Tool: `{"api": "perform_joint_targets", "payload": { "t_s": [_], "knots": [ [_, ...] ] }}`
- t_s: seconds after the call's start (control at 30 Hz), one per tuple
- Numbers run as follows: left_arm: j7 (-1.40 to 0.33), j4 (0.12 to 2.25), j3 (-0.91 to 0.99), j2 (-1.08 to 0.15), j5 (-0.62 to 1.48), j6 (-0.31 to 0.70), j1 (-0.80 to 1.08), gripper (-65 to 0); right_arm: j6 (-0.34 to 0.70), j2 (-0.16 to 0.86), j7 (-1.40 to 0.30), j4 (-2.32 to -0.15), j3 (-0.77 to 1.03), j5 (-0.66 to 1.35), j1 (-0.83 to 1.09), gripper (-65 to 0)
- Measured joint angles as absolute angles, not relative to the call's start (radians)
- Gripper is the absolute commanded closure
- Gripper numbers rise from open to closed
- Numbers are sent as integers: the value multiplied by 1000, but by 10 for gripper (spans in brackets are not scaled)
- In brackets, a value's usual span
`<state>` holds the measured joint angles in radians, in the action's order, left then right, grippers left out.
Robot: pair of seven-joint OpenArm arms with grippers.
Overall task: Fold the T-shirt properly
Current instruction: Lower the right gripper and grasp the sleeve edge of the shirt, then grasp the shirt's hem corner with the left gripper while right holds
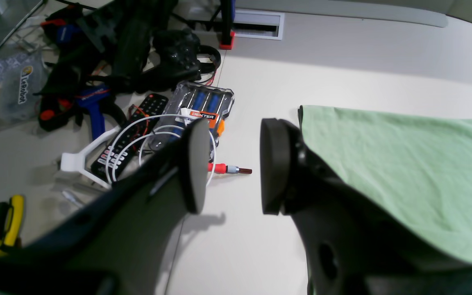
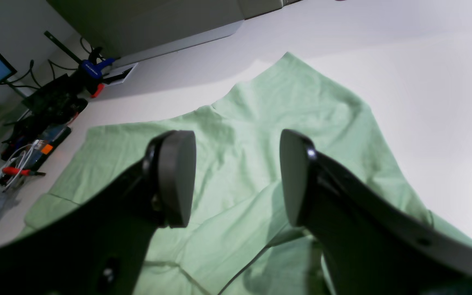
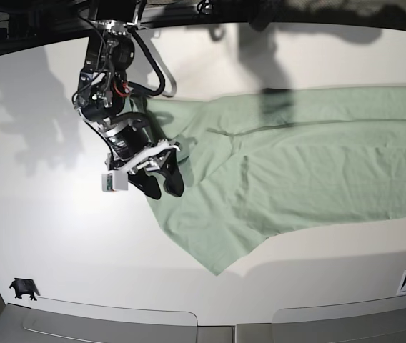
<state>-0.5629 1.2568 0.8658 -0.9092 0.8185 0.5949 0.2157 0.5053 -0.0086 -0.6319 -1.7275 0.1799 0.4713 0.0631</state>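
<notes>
A: Where is the T-shirt [image 3: 310, 164] lying for you?

B: Spread on the white table [image 3: 53, 236], pale green. The body runs flat out to one side in the base view; the other end is bunched and creased, with one flap [image 3: 217, 250] pointing toward the near edge. You see no finished fold yet, I judge.

A: And your right gripper [image 2: 236, 180]?

B: Released. The jaws stand wide apart with only cloth showing below the gap, nothing pinched. It hangs over the rumpled end, probably because that is the part you need to take hold of next.

A: Left gripper [image 1: 230, 168]?

B: Also parted and empty. It sits off the shirt, just beside its straight edge, above bare table. Beyond it you have clutter: a bit case [image 1: 199, 108], a remote [image 1: 131, 133], white cable [image 1: 146, 135], a red driver bit [image 1: 230, 169]. Keep that arm clear of them.
</notes>
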Motion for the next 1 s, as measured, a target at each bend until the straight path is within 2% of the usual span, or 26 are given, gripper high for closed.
{"api": "perform_joint_targets", "payload": {
  "t_s": [0.1,0.13,0.17,0.23,0.27,0.3,0.37,0.43,0.63,0.77,1.0],
  "knots": [
    [-607,1257,866,-908,842,595,216,-180,505,-9,-645,-1728,183,472,63,-309],
    [-618,1257,866,-908,862,595,219,-155,505,-9,-661,-1728,184,472,63,-284],
    [-640,1257,866,-906,889,603,221,-115,505,-8,-689,-1728,184,472,63,-237],
    [-706,1257,866,-889,921,689,221,-7,506,-8,-782,-1729,185,482,63,-99],
    [-756,1257,866,-875,955,693,221,0,506,-8,-842,-1737,185,486,64,-25],
    [-808,1257,865,-855,995,692,221,0,506,-5,-904,-1747,185,486,64,0],
    [-899,1257,853,-820,1085,691,224,0,506,6,-988,-1766,184,488,64,0],
    [-945,1257,821,-791,1146,692,228,0,507,17,-992,-1775,186,491,70,0],
    [-937,1257,631,-707,1143,692,239,0,509,30,-959,-1776,226,443,130,0],
    [-730,1257,535,-675,941,692,232,0,509,28,-902,-1771,248,356,153,0],
    [-589,1257,428,-594,636,693,238,0,509,28,-804,-1681,259,331,146,0]
  ]
}}
